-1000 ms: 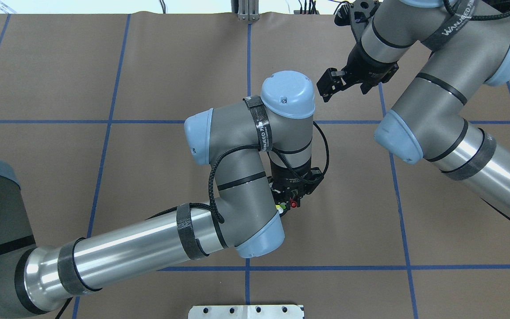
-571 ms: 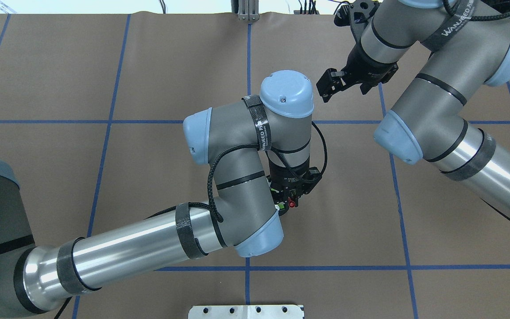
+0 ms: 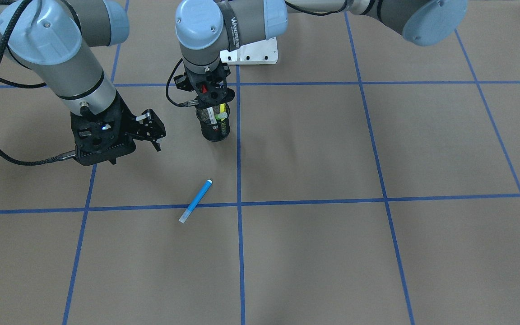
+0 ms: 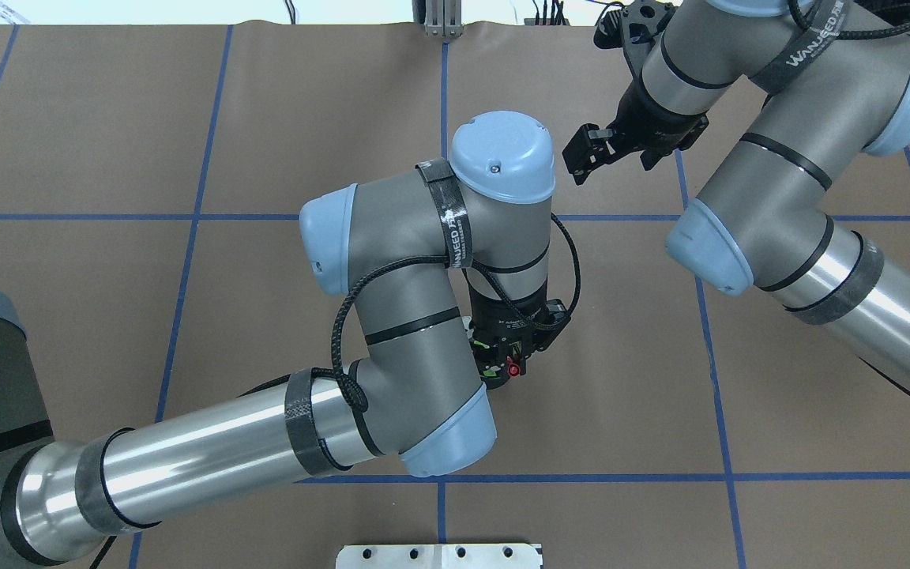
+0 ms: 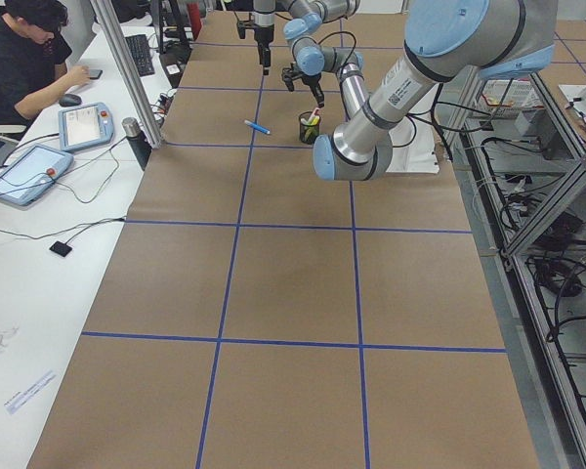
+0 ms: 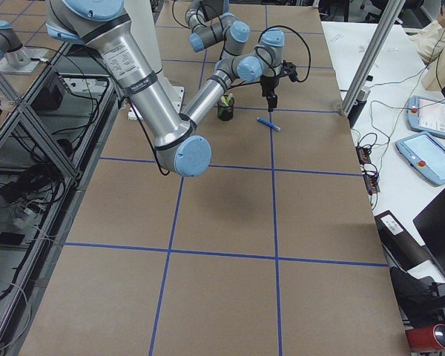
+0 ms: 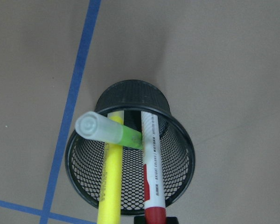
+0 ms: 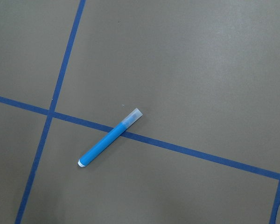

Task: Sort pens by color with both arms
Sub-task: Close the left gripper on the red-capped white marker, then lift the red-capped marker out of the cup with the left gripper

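My left gripper (image 3: 204, 90) hangs over the black mesh cup (image 3: 215, 131) and is shut on the red cap of the white-barrelled pen (image 7: 150, 158), whose barrel still reaches into the cup (image 7: 177, 135). The yellow pen (image 7: 109, 186) and the green pen (image 7: 113, 132) lean inside the cup. The blue pen (image 3: 195, 201) lies flat on the table, also in the right wrist view (image 8: 109, 137). My right gripper (image 3: 154, 131) is open and empty, above the table and short of the blue pen. In the overhead view the left gripper (image 4: 512, 367) is mostly hidden under its arm.
Brown paper with blue tape grid lines (image 3: 237, 203) covers the table. A white base plate (image 3: 253, 52) sits at the robot's side. An operator (image 5: 24, 59) sits at a side desk with tablets and cables.
My left arm has risen and shifted a little left with the red cap in its jaws; the green and yellow tops still show under it. My right arm has barely moved.
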### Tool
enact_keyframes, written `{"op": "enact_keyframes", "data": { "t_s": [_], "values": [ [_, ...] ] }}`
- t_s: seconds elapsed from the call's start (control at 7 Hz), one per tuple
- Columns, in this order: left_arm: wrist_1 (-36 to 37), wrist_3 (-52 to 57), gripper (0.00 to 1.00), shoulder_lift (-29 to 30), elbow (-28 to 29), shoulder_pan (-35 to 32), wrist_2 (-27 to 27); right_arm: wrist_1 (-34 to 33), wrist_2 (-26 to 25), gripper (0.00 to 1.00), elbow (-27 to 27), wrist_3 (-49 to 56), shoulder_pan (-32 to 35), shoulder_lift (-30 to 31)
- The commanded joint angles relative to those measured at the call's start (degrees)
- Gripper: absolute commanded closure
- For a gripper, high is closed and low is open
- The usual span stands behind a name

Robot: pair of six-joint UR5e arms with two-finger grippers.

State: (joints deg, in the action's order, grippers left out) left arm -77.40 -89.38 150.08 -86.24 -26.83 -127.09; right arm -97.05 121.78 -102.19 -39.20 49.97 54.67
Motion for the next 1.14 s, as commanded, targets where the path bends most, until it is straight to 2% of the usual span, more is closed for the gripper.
{"op": "enact_keyframes", "data": {
  "t_s": [0.0,0.57,1.0],
  "values": [
    [0.6,0.0,0.76,-0.3,-4.2,-0.4,0.1,0.0,0.0,0.01,0.0,0.0,-0.1,0.0],
    [0.3,0.5,0.75,-0.1,-8.3,-3.7,0.6,0.0,0.0,0.01,0.0,0.0,-0.1,0.0],
    [-0.4,13.2,0.75,-0.3,-7.4,-11.0,0.5,0.0,0.3,0.01,0.0,0.0,-0.1,-0.1]
  ]
}}
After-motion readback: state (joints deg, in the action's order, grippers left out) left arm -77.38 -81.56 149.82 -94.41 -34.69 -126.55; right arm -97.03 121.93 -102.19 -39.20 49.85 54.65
